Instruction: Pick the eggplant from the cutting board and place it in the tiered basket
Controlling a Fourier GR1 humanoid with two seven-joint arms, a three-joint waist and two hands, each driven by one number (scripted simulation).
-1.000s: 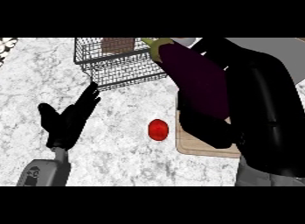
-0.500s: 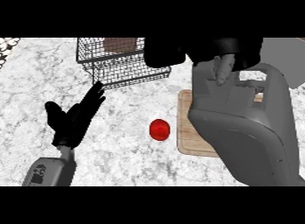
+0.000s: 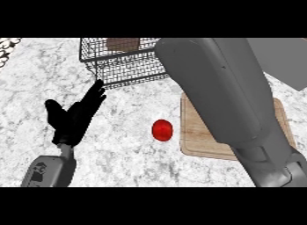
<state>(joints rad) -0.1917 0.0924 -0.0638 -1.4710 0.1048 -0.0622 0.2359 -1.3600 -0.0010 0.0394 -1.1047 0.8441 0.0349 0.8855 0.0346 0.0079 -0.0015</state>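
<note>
Just beyond the left hand's [image 3: 74, 117] straight, relaxed fingertips, wire tiered basket [image 3: 123, 61] on marble counter [image 3: 26, 101]. Right forearm [image 3: 221, 92] stretched across cutting board [image 3: 196, 132] toward basket; right hand hidden, fingers impossible to judge. Eggplant nowhere visible (perhaps carried behind the arm). Red tomato [image 3: 162, 130] beside board. Risk: blind release catching the basket rim, eggplant rolling off.

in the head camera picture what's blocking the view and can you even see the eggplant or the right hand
Head view: the grey right forearm fills the right side, close to the camera, hiding part of the cutting board and the wire basket; neither the eggplant nor the right hand shows. The open left hand and a red object on the counter show unobstructed.
</note>
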